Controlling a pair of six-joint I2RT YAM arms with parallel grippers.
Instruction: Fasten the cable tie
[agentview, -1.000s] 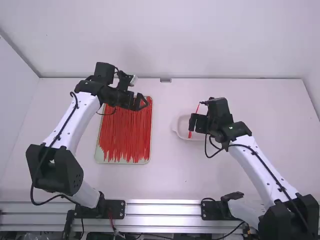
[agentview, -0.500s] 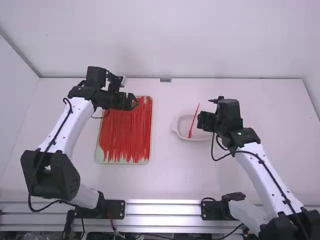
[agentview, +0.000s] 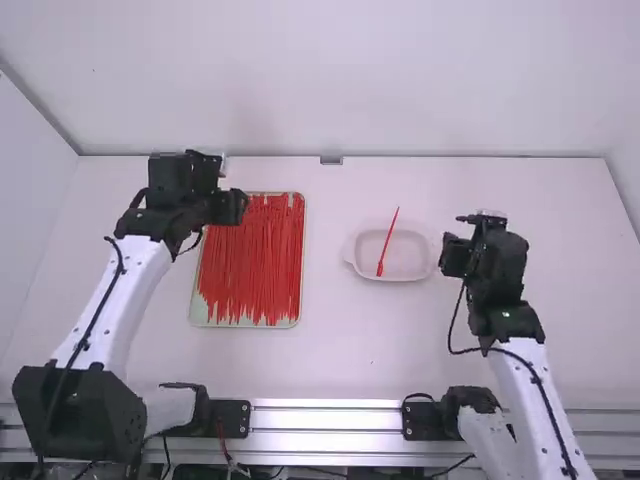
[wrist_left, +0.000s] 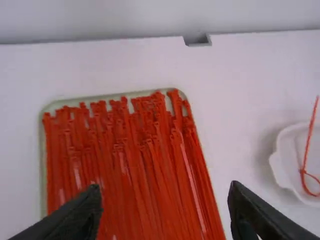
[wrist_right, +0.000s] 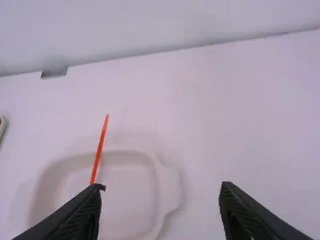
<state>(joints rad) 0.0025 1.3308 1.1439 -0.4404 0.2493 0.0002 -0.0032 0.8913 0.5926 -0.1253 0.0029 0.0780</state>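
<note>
The left claw (wrist_left: 164, 186) hangs released and empty over the far end of the tray (agentview: 246, 324) of loose red ties (agentview: 250, 260). They are packed so tightly that a pinch there could lift 2 or 3 at once or skid the tray on the bench (agentview: 340, 340). To the right, 1 looped cable tie (agentview: 386, 245) lies in the white dish (agentview: 415, 268), its tail poking over the far rim. The right claw (wrist_right: 161, 186), also released, sits just beside the dish; a low pass could snag that tail and flick the tie out.

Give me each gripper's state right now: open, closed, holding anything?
Left gripper: open, holding nothing.
Right gripper: open, holding nothing.
</note>
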